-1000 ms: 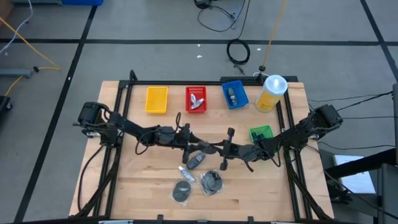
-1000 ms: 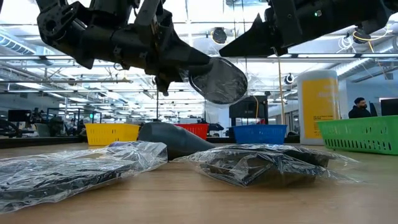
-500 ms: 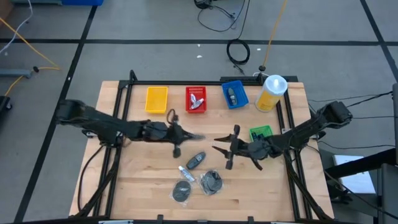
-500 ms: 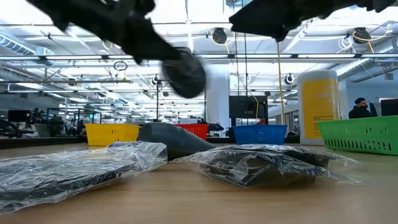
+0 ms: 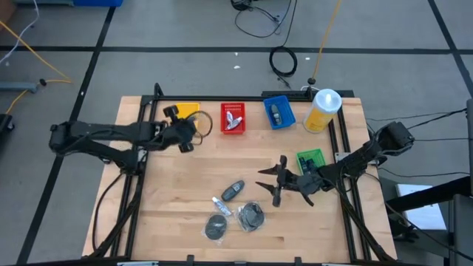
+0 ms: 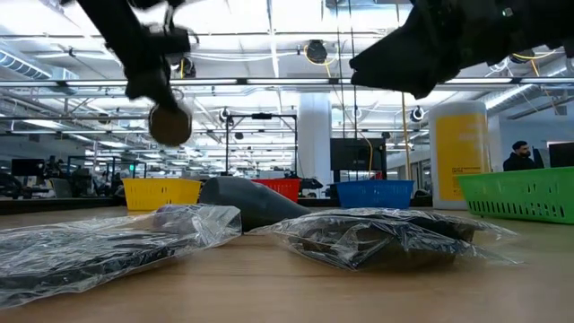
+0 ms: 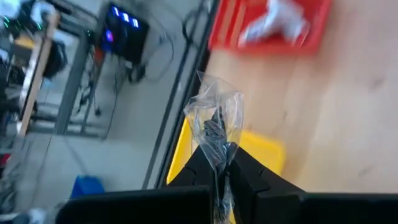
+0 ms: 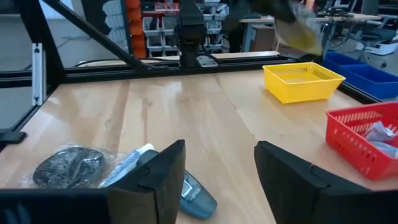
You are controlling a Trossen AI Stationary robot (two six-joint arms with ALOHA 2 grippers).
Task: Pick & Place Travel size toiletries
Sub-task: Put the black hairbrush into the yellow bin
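Gripping a bagged puck [image 7: 214, 127], left pincer [image 5: 185, 137] beside yellow basket [image 5: 189, 110], right pincer [image 5: 279, 179] open.

Left tool [image 5: 185, 135] pinched closed, arm stretched across; right tool [image 5: 275, 179] hovers with fingers spread.

your left gripper [image 7: 219, 171] is pinched tight on a clear-wrapped dark packet [image 7: 214, 127], which sticks up from between the fingers. beyond it you see a yellow basket [image 7: 264, 152] and a red basket [image 7: 236, 38] holding something white, both on the wooden table [image 7: 348, 112].
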